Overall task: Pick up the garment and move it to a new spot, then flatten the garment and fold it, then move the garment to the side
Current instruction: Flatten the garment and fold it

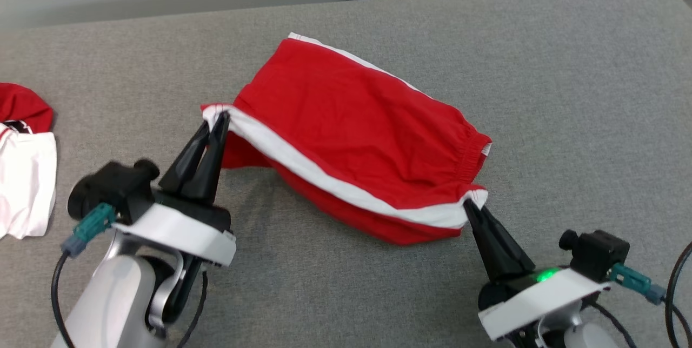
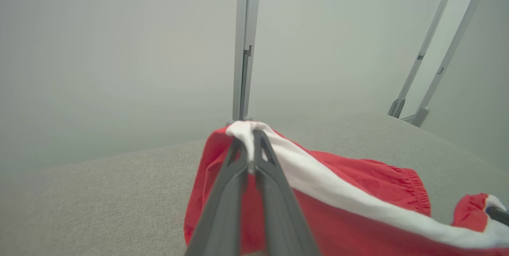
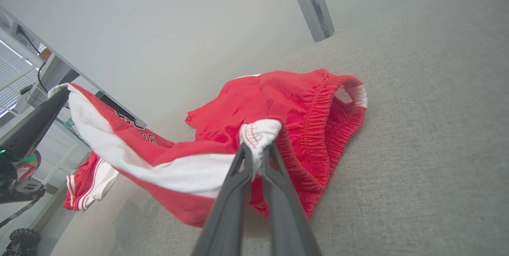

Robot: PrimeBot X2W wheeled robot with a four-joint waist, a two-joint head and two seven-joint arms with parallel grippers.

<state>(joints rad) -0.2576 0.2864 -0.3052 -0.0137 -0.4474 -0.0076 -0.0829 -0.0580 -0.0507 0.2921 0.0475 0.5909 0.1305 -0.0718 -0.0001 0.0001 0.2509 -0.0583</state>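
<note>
- Red shorts (image 1: 346,115) with a white side stripe (image 1: 324,172) sit at the middle of the grey fabric-covered desk (image 1: 567,94). The far half lies on the desk and the near edge is lifted clear of it.
- Left jaws are clamped tight on the white-trimmed hem corner at the shorts' 9 o'clock. In the left wrist view a fold of white cloth is squeezed between the two dark fingers (image 2: 222,208).
- Right jaws are likewise clamped tight, on the white corner beside the gathered elastic waistband (image 1: 473,148) at the shorts' 4 o'clock.
- The white stripe hangs between the two pinched corners.
- Another red-and-white garment (image 1: 24,175) lies crumpled at the desk's 9 o'clock edge, well apart from the shorts.
</note>
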